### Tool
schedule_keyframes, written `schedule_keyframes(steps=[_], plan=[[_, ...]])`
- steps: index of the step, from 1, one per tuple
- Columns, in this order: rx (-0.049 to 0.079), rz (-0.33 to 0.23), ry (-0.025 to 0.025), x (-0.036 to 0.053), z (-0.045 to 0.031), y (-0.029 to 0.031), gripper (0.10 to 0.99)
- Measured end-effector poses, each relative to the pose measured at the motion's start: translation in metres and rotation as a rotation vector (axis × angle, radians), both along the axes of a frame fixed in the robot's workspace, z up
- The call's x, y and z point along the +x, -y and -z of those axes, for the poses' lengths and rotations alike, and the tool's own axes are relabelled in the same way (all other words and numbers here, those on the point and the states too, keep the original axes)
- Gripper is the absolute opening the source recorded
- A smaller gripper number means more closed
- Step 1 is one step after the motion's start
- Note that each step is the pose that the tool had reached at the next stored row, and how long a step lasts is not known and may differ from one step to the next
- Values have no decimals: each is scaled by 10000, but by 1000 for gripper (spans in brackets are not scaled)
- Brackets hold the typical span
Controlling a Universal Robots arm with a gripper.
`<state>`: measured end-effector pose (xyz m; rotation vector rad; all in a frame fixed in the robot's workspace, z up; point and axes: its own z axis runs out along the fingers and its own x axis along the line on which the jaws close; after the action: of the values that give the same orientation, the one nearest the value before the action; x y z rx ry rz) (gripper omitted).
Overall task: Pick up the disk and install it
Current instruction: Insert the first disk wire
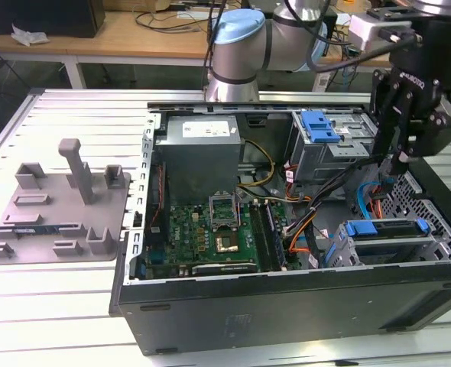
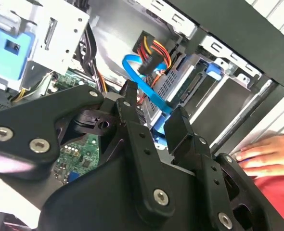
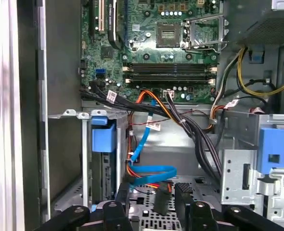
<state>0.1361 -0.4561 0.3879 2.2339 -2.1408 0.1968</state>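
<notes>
The disk [image 1: 386,229], silver metal in a blue carrier, sits in the drive cage at the near corner of the open computer case [image 1: 287,306], at the exterior view's right. In both wrist views the disk [image 2: 183,89] [image 3: 103,159] lies slotted in its bay, blue carrier end outward. My gripper [image 1: 397,164] hangs beside that bay, over a blue data cable [image 3: 149,171]. Its black fingers [image 2: 130,98] stand apart and open [image 3: 154,195], holding nothing. A black connector on orange wires lies below the gap between them.
Motherboard [image 1: 210,229], power supply [image 1: 202,149] and an upper drive cage with a blue clip [image 1: 321,126] fill the case. Cable bundles [image 3: 190,130] cross near the bay. A grey moulded tray [image 1: 57,206] stands at the exterior view's left. A person's hand [image 2: 267,154] rests at the case edge.
</notes>
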Motion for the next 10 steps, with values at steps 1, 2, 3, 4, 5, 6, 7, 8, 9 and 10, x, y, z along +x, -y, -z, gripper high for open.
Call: schedule_keyframes(steps=[1,2,3,4,5,6,7,8,9,10], plan=[[-180,0,0,14,3,-57,502],[-298,0,0,29,6,-94,502],[-376,0,1,47,9,-120,502],[-409,3,1,74,13,-134,502],[-414,15,0,108,18,-141,502],[-417,45,-1,156,25,-150,502],[-417,65,-1,184,29,-155,502],[-415,107,-2,230,39,-163,486],[-412,147,-3,249,46,-168,486],[-416,193,-3,257,53,-170,486]])
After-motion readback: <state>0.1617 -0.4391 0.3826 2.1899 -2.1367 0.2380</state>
